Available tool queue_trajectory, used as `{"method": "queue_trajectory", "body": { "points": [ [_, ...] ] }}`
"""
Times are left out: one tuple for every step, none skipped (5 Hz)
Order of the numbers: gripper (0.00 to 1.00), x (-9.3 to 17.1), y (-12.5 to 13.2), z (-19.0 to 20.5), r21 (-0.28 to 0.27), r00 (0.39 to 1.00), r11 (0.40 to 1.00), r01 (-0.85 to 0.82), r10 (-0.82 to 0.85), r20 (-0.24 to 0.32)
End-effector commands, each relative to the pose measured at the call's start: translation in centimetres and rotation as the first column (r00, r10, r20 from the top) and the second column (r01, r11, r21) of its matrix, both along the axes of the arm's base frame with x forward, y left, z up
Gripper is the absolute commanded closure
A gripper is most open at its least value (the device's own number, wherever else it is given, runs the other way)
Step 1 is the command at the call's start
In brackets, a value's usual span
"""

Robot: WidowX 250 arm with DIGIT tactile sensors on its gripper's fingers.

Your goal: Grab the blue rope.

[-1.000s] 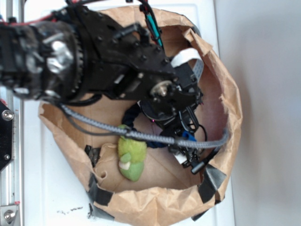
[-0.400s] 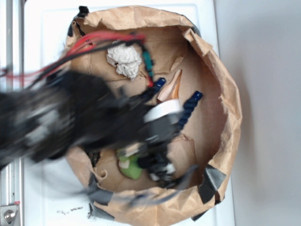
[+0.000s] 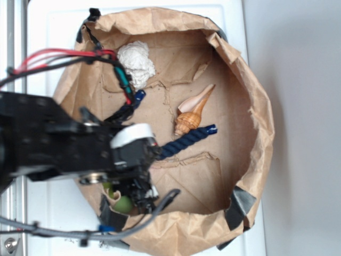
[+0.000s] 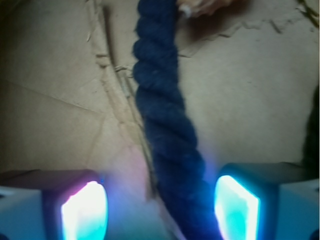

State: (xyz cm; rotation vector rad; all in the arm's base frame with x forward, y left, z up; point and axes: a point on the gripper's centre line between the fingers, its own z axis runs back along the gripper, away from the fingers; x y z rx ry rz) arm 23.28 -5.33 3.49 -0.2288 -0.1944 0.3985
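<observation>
The blue rope (image 3: 187,140) lies on the floor of a brown paper basin. One taped end (image 3: 211,128) points right beside the orange seashell (image 3: 193,111). The other end (image 3: 139,96) shows above the arm, and the rope's middle is hidden under my wrist. My gripper (image 3: 145,156) hangs over that middle stretch. In the wrist view the rope (image 4: 165,120) runs straight between my two lit fingers, close to the right fingertip (image 4: 236,206), with a wide gap to the left one. The gripper (image 4: 160,207) is open and is not pressing the rope.
The crumpled paper basin's rim (image 3: 262,120) rings everything. A white crumpled ball (image 3: 136,61) sits at the back. A green toy (image 3: 121,202) lies under my arm near the front wall. Red and black wires (image 3: 64,57) and a grey cable (image 3: 133,224) trail off the arm.
My arm has swung from the basin's right side to its left, uncovering the seashell and the rope. The rope's right end now lies lower and flatter.
</observation>
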Motion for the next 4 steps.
{"method": "queue_trajectory", "body": {
  "points": [
    [0.0,-2.7,0.1,2.4,-0.024,1.0,1.0,0.017,-0.016,0.023],
    [0.0,-3.8,0.1,2.9,-0.04,1.0,0.999,0.013,-0.012,0.025],
    [0.0,-4.3,0.1,3.2,-0.04,1.0,0.999,0.018,-0.017,0.023],
    [0.0,-4.3,0.6,4.0,-0.051,1.0,0.999,-0.009,0.008,-0.01]
  ]
}}
